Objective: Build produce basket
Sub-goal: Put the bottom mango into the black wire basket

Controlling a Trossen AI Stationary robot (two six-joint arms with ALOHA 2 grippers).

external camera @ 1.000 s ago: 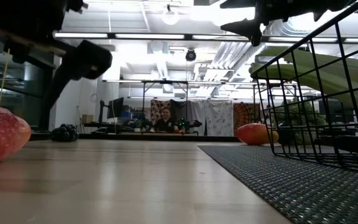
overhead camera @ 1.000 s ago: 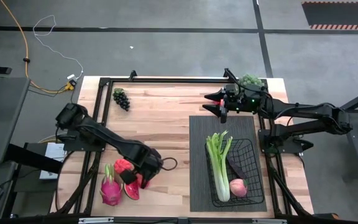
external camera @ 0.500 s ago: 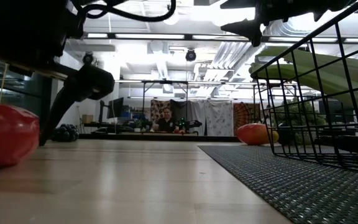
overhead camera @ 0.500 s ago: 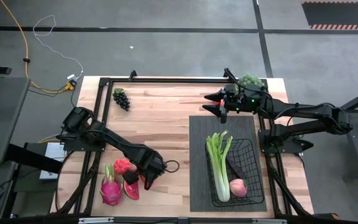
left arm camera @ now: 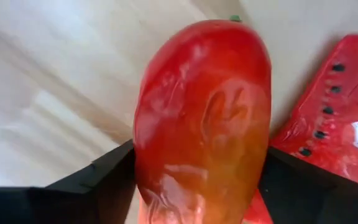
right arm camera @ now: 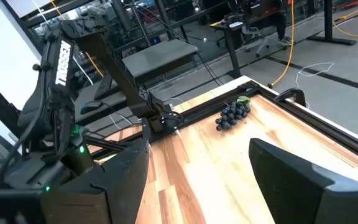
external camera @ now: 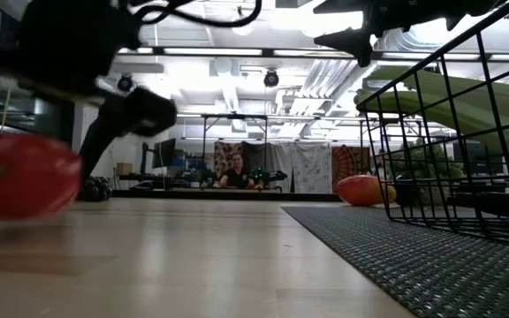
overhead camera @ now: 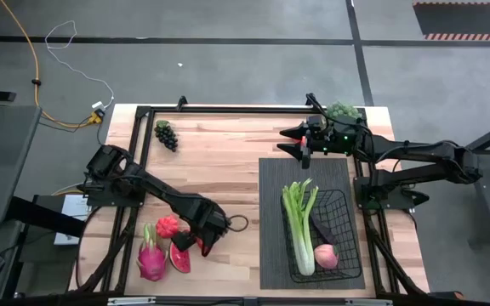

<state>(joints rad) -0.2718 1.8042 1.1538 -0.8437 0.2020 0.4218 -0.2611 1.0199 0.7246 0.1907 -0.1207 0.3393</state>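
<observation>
Gripping mango [left arm camera: 202, 118], left end effector [overhead camera: 201, 242] mostly hiding it, right end effector [right arm camera: 194, 171] apart.

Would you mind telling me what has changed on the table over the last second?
The left gripper slid toward the basket side of the produce pile and closed around the mango, which now shows larger in the low view. The right gripper, celery, peach and grapes stayed put.

A dark ribbed mat [overhead camera: 272, 223] is lying on the wooden desk [overhead camera: 228, 161]; a yellow cable [overhead camera: 15, 42] is trailing across the floor, and a person [external camera: 233, 171] is sitting far behind.
</observation>
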